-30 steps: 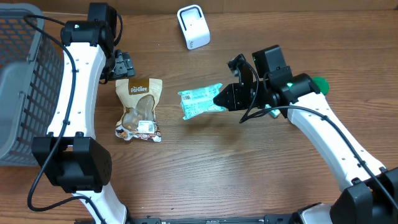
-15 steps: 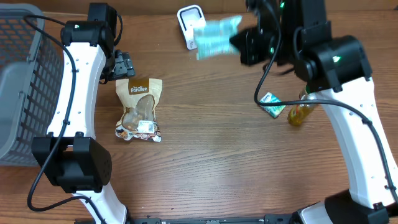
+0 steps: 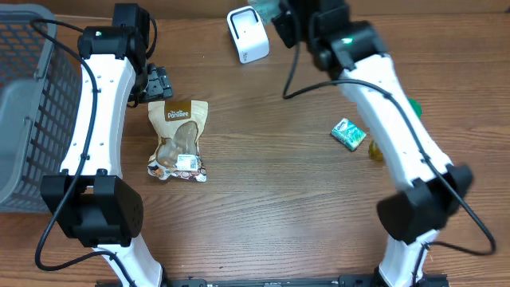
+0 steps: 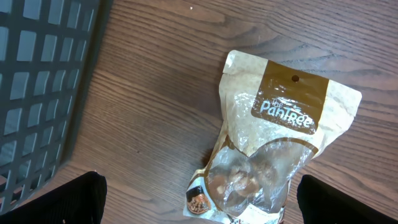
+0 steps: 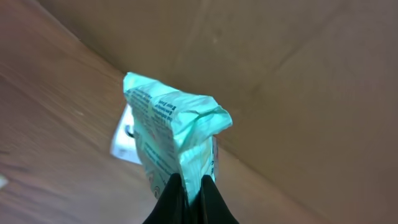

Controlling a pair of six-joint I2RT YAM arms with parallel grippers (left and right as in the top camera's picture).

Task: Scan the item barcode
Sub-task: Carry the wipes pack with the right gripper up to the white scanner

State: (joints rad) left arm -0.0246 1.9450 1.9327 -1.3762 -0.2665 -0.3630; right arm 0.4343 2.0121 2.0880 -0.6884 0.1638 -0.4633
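Right wrist: right fingers point(image 5: 171, 200) pinch teal packet point(image 5: 169, 134); left fingers point(image 4: 59, 200) wide, near basket point(image 4: 37, 74).

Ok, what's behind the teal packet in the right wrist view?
A sliver of the white scanner shows left of the teal packet, which the right pincer holds; the packet covers the rest.

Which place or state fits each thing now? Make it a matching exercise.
Things:
1. brown snack pouch
2. mint-green packet
3. small green box
4. grey basket

Places or states:
A. at the far left of the table
B. pinched in the shut right pincer
C. lying flat by the open left pincer
D. on the table's right half

Pairs: 1-C, 2-B, 3-D, 4-A
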